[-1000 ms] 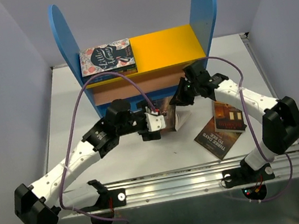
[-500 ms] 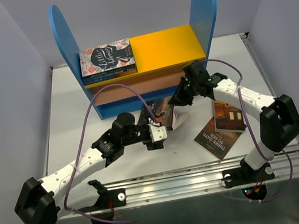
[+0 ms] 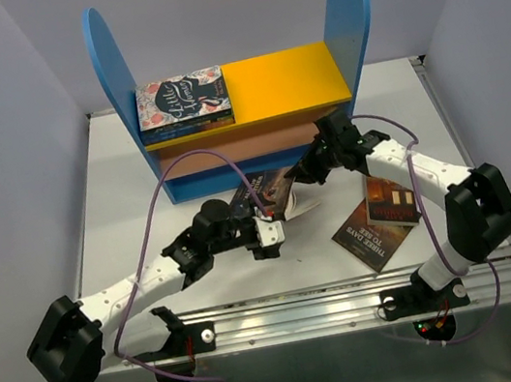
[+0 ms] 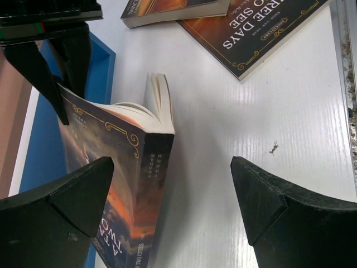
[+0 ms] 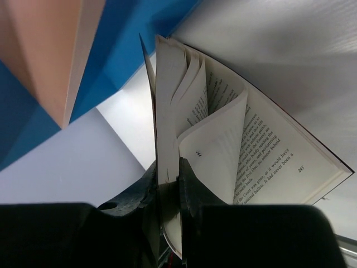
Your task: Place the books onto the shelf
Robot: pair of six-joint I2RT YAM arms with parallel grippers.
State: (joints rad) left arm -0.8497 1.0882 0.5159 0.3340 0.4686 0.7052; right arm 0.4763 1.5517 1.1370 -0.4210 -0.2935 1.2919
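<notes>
Right wrist view: right claw (image 5: 169, 173) clamped on the book (image 5: 262, 139), pages fanning, on the bench (image 4: 251, 111) before the shelf (image 3: 285, 73). Left claw (image 4: 172, 173) gapes wide astride it. Looks light and floppy, so I'd grip near the spine.

The left gripper (image 4: 173, 167) has its black fingers (image 4: 61, 212) set wide apart at 7 and 5 o'clock. Between them a dark-covered book (image 4: 128, 162) stands tilted on the white table (image 4: 234, 111), its pages fanned. At 10 o'clock the right gripper (image 4: 67, 95) pinches the cover beside the shelf (image 4: 103, 72). At 1 o'clock the Three Days to See book (image 4: 262, 28) lies flat, and another book (image 4: 173, 8) overlaps it at 12.
</notes>
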